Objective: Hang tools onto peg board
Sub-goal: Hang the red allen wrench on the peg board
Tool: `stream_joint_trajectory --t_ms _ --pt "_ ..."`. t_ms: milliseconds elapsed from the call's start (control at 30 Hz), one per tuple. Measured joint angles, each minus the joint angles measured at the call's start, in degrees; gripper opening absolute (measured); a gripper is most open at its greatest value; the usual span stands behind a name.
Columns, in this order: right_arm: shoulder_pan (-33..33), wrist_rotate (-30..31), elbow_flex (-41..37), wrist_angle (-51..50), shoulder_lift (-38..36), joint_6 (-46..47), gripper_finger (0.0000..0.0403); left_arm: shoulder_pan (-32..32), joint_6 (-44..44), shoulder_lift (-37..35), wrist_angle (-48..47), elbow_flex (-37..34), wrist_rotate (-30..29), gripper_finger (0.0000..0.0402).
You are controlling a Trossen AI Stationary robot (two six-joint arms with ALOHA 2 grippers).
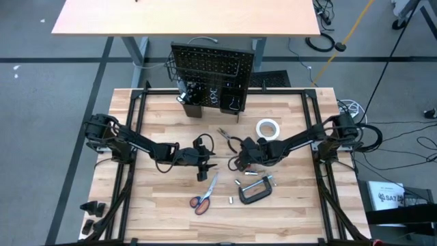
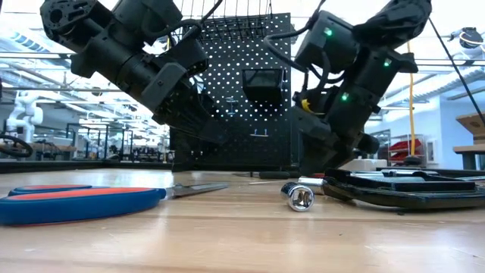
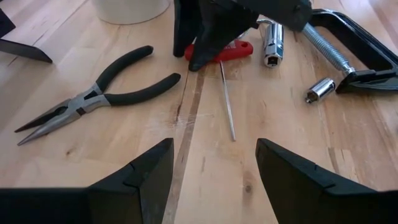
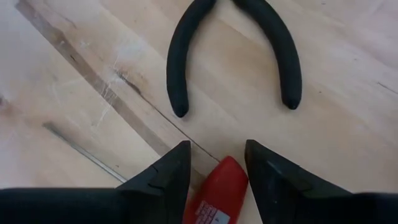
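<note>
The right gripper (image 4: 216,168) straddles the red screwdriver (image 4: 217,190) handle, fingers not yet clenched; the shaft runs toward the released left gripper (image 3: 214,165).

We saw the peg board (image 1: 212,68) upright at the desk's (image 1: 157,116) far edge. The pliers (image 1: 226,136) lay mid-desk, left of the tape roll (image 1: 268,128). The scissors (image 1: 203,198) lay nearer, left of the C-clamp (image 1: 256,191).

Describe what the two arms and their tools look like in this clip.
Both arms are dark, nearly black, with blocky jointed links and black cables looped along them. The right arm shows small green indicator lights and a yellow cable patch. Each tool, left tool and right tool, ends in two matte black wedge-shaped fingers.
</note>
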Motion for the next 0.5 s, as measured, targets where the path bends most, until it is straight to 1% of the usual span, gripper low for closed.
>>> stream_joint_trajectory --t_ms 67,233,400,500 --pt "0.5 1.0 0.0 -0.2 -0.3 0.0 0.0137 0.0 0.0 0.0 0.0 0.0 0.0 0.0228" --pt "0.7 0.4 -0.4 -1.3 -3.7 -2.5 0.0125 -0.3 0.0 0.0 -0.3 0.0 0.0 0.0228" --pt "1.3 6.1 -0.3 -0.9 -10.4 -9.0 0.0126 -0.2 0.0 0.0 -0.3 0.0 0.0 0.0228" --pt "2.8 8.1 -0.3 -0.7 -14.5 -14.2 0.0129 -0.2 0.0 0.0 -0.3 0.0 0.0 0.0228"
